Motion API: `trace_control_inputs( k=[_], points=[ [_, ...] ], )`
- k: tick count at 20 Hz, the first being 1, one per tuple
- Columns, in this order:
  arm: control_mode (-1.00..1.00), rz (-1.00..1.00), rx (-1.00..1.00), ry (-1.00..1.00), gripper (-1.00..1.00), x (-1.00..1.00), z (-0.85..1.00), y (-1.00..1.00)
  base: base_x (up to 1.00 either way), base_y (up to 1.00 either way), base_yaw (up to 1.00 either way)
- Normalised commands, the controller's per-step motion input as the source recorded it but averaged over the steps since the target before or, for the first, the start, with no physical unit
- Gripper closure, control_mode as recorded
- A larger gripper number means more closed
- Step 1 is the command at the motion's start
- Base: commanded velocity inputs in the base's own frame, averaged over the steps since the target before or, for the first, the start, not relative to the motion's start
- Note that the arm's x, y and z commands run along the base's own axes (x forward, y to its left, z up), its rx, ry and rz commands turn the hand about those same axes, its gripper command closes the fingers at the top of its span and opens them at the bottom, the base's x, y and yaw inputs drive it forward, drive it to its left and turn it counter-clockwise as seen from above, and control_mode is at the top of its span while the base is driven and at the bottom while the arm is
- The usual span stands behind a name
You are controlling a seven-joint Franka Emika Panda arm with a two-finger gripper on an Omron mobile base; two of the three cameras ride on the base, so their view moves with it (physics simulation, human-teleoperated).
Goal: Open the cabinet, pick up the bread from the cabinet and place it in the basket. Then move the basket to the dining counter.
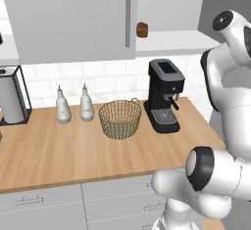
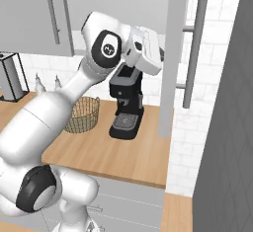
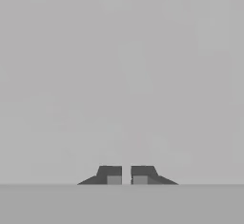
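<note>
The bread (image 1: 142,29), a small rounded dark brown lump, sits on the white shelf (image 1: 176,42) of the cabinet (image 1: 73,18), just beside the closed left door's right edge. That door is flat, light grey and matte, with a long vertical grey bar handle (image 1: 128,14) near the bread. The right door (image 2: 173,58) stands swung out edge-on from the cabinet, its bar handle (image 2: 193,53) facing away from the shelf, so the shelf is bare and open to the right of the bread.

The gripper (image 3: 126,176) is raised at shelf height, by the inner face of the open door, in the right base view. In the hand view its two dark fingertips (image 3: 110,174) stand close together with only a thin gap, nothing between them, facing a plain grey surface.

Below the bread, on the wooden plank-patterned worktop (image 1: 59,155), stands the basket (image 1: 120,119), a round bowl of thin tan-gold wire mesh, with nothing in it. Just right of the basket is a black coffee machine (image 1: 164,96), boxy and glossy, nearly under the bread. Left of the basket are two white bottles (image 1: 62,106) with narrow necks, close to each other against the white tiled wall (image 1: 98,82). The worktop in front of the basket is wide and bare to its front edge, with grey drawer fronts (image 1: 44,204) beneath.
</note>
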Motion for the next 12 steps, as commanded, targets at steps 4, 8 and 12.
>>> trace_control_inputs(
  k=[4, 8, 12],
  points=[
    [-1.0, 0.01, 0.01, -0.01, 1.0, -0.18, 0.0, 0.07, 0.0, 0.0, 0.0],
    [-1.0, 0.2, -0.05, -0.27, 1.0, -0.84, 0.43, 0.91, 0.0, 0.0, 0.0],
    [-1.0, 0.42, 0.0, 0.01, 1.0, -0.66, 0.31, 1.0, 0.0, 0.0, 0.0]
  ],
)
